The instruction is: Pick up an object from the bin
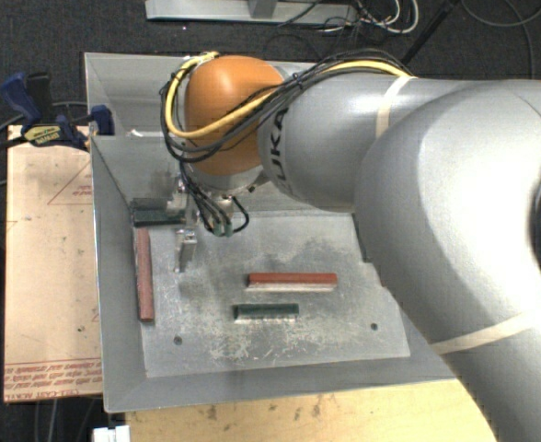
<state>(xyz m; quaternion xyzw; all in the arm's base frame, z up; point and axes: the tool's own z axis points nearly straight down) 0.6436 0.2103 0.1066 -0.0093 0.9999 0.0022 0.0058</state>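
Observation:
My gripper hangs low over the bin's left half, under the arm's orange wrist cover. A short dark block lies just to its left, near the bin's left wall, close to the gripper or touching it. A long reddish-brown bar lies along the left wall, a little to the left of and below the gripper. Whether anything is held cannot be made out.
A red bar lies flat near the middle of the bin floor, and a shorter dark green bar lies just in front of it. The big grey arm covers the bin's right side and back.

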